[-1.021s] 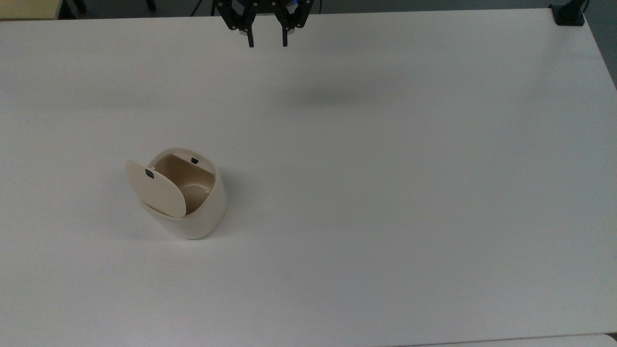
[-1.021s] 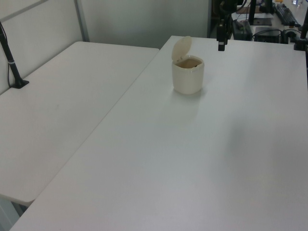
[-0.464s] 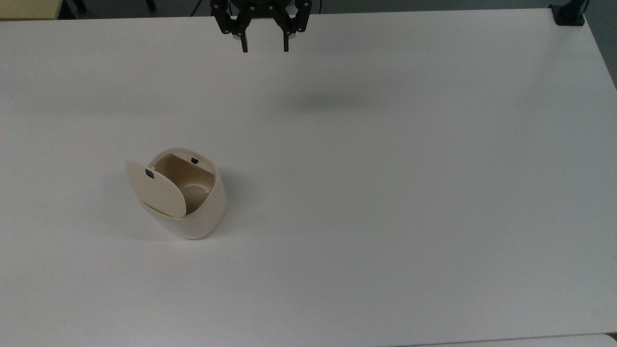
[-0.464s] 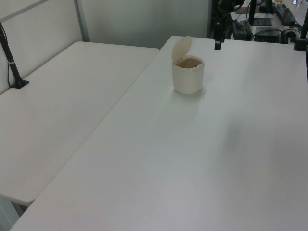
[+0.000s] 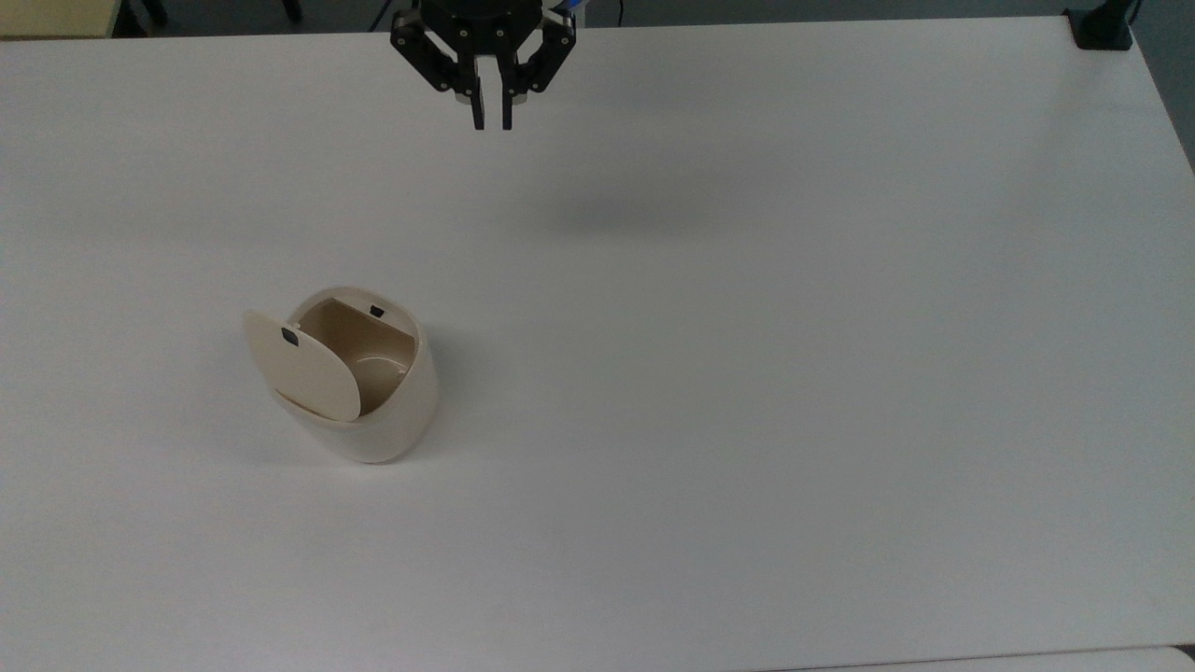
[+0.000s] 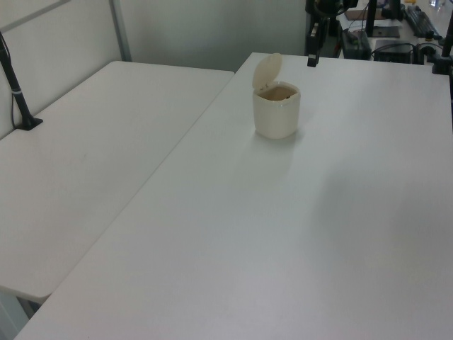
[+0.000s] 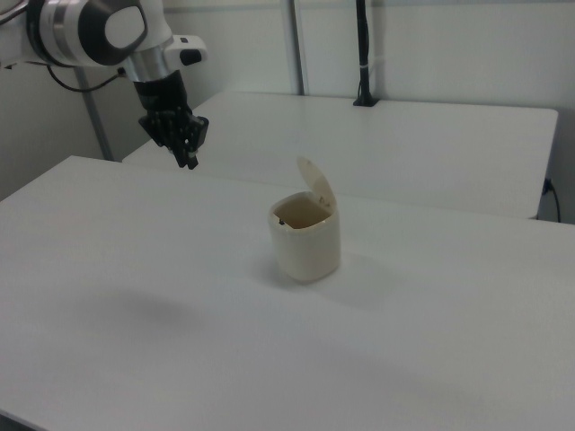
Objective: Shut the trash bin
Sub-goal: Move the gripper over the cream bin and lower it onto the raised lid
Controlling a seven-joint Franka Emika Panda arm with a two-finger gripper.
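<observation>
— What's the setting?

— A plain white table (image 5: pixel 747 373) in a work room, with a second white table (image 6: pixel 92 149) set edge to edge with it on the left view's left, and pale partition walls behind. A black post (image 7: pixel 363 54) stands on that second table in the right view.

— And the bin?

— The bin (image 5: pixel 369 392), small and cream-coloured, stands upright on the table in the top view's left half, roughly midway between the near and far edges. Its lid (image 5: pixel 303 364) is up, hinged at the side toward the top view's left and tilted back, so the brown inside shows. A small black tab (image 5: pixel 290 338) sits near the lid's free edge, and a matching black catch (image 5: pixel 377 311) is on the far rim of the opening.

— Where's the arm?

— The gripper (image 5: pixel 492 124) hangs in the air above the far edge of the table in the top view, well apart from the bin and to its right in that view. In the right view the gripper (image 7: pixel 190 163) points down and sits at the right view's left, higher than the bin (image 7: pixel 306 238). In the left view it (image 6: pixel 312 62) is beyond the bin (image 6: pixel 276 110), toward the left view's right.

— Fingers?

— Nearly together — but with a clear small gap between the two black tips, and nothing held between them.
</observation>
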